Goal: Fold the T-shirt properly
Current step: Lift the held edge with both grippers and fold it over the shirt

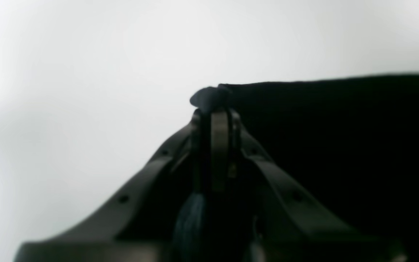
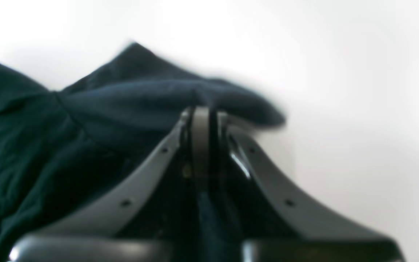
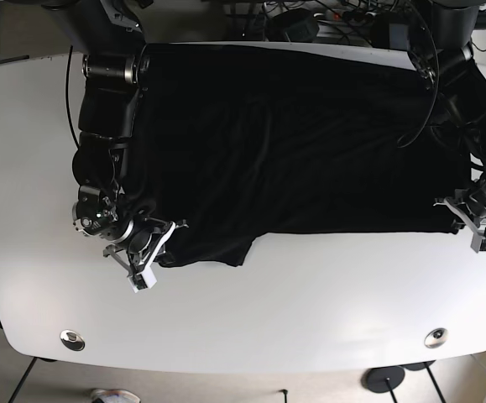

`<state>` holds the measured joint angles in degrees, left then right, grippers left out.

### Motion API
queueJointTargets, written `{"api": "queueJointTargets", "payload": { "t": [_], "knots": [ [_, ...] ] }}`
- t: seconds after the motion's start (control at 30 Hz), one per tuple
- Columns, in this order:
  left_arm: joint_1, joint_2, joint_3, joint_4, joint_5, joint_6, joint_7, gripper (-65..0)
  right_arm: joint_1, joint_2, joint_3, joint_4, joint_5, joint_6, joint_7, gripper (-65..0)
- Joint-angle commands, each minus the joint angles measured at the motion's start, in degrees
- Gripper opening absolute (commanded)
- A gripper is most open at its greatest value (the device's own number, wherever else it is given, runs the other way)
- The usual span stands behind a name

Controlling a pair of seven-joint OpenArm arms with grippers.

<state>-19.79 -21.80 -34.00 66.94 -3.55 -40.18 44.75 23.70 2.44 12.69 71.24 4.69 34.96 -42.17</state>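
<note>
Where the left wrist camera looks down its own fingers, the left gripper (image 1: 215, 109) has its jaws drawn together on a small dark tuft of cloth at the corner of the T-shirt (image 1: 340, 138), whose straight edge runs off to the right against the pale table (image 1: 86, 72); the fabric there is nearly black and shows no folds or seams, and the whole view is soft. From the right wrist view, the right gripper (image 2: 202, 112) is likewise pinched closed on a bunched fold of the dark blue-green T-shirt (image 2: 42, 145), which rises into a blurred peak behind the fingers and spreads wrinkled to the left edge, cut off there. Seen from the base camera, the T-shirt (image 3: 293, 143) lies spread across the far half of the white table (image 3: 293, 294), its far edge meeting the table's far rim. The right gripper (image 3: 146, 248) sits at the garment's near corner on the view's left, and the left gripper (image 3: 476, 220) at its near corner on the right; the cloth is too dark to make out sleeves or collar.
</note>
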Motion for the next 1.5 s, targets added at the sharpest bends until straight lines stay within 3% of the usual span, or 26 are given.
{"api": "queueJointTargets", "payload": {
  "t": [0.03, 0.13, 0.27, 0.43, 0.5, 0.7, 0.93, 1.17, 1.23, 1.33, 1.4, 1.5],
  "knots": [
    [-0.3, -0.3, -1.6, 6.2, -0.2, 0.2, 1.7, -65.0, 0.1, 0.5, 0.1, 7.1, 0.8, 0.34, -1.9, -63.6],
    [3.2, 0.5, -5.2, 13.3, -0.2, 0.2, 6.1, -65.0, -5.1, 1.6, 0.2, 20.0, 1.1, 0.34, -8.2, -63.6],
    [9.0, 0.6, -6.6, 17.7, -0.3, 0.2, 6.7, -65.0, -13.3, 1.4, 4.1, 34.6, 1.2, 0.95, -16.2, -63.6],
    [16.1, 2.0, -7.1, 20.7, -0.3, 0.2, 6.7, -65.0, -24.5, 1.2, 4.1, 43.9, 1.2, 0.95, -17.0, -63.4],
    [19.7, 2.9, -10.1, 23.6, -0.3, 0.2, 6.7, -65.0, -29.8, 0.8, 4.1, 44.7, 2.1, 0.95, -17.0, -63.4],
    [22.9, 4.0, -10.6, 26.3, -0.3, 0.2, 6.7, -65.0, -39.8, 1.3, 10.0, 44.8, 14.9, 0.42, -17.0, -63.4],
    [24.9, 3.9, -10.8, 26.3, -0.3, 0.2, 6.7, -65.0, -46.9, 1.7, 12.9, 45.2, 19.4, 0.42, -17.0, -63.4],
    [31.4, 3.7, -10.4, 26.1, -0.2, 0.2, 6.7, -65.0, -50.7, 1.3, 12.9, 44.9, 19.2, 0.42, -16.8, -62.0],
    [31.9, 3.5, -10.4, 26.0, -0.1, 0.2, 6.7, -64.4, -50.9, 1.3, 12.9, 44.9, 19.2, 0.42, -16.8, -54.2],
    [31.5, 2.9, -10.4, 26.3, -0.1, 0.2, 6.7, -41.3, -51.4, 1.5, 13.0, 45.2, 19.5, 0.42, -14.2, -22.0],
    [31.4, 2.9, -10.6, 27.9, -0.3, 0.2, 6.7, -30.3, -51.4, 1.3, 13.0, 45.4, 20.2, 0.95, -11.1, -6.0],
    [31.2, 3.2, -10.4, 33.9, -1.3, 0.2, 6.7, -31.2, -49.9, 2.7, 12.6, 45.3, 27.2, 0.95, -8.2, -5.2]
  ]
}}
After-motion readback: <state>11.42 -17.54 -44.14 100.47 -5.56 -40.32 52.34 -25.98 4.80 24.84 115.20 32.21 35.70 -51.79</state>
